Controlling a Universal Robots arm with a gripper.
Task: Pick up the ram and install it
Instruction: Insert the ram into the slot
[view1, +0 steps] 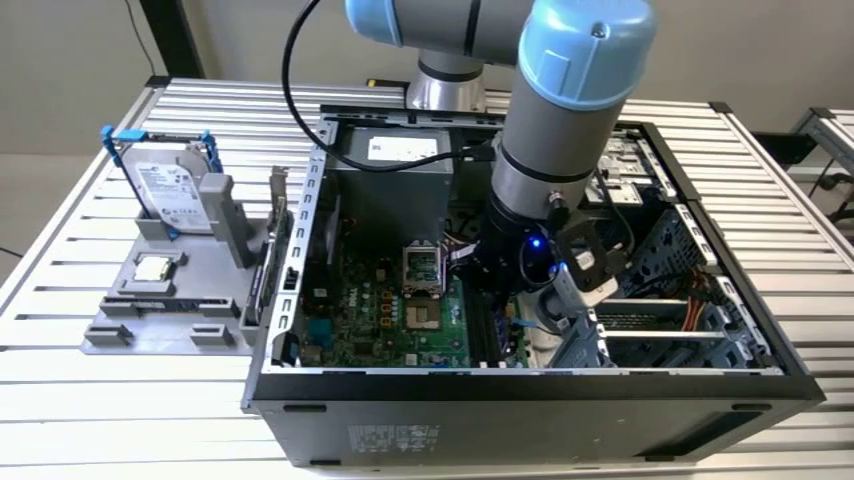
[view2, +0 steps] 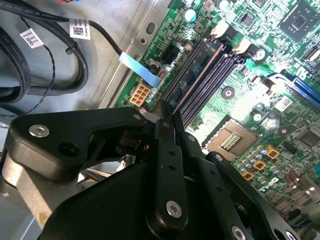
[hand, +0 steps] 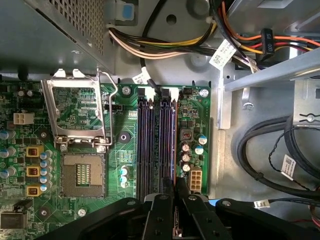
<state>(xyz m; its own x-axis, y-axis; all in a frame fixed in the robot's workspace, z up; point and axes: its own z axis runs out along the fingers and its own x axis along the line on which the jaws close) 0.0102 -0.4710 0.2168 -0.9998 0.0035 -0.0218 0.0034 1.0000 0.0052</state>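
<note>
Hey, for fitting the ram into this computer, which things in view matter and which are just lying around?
Part of the job:
the ram, edge-on over the slots
the end effector, closed on the ram
the memory slots

Lying about:
the hard drive
the processor chip
the empty processor socket
the cable bundle

One arm, one open computer case, four long memory slots.

The exterior view shows one robot arm reaching into one open computer case, which sits on one slatted table. Beside the case stands one grey holder carrying one silver hard drive in a blue frame and one small square processor chip. In the first wrist view the motherboard carries four long memory slots side by side, one processor socket with its one metal latch frame swung open, and three orange square parts in a column.
</note>
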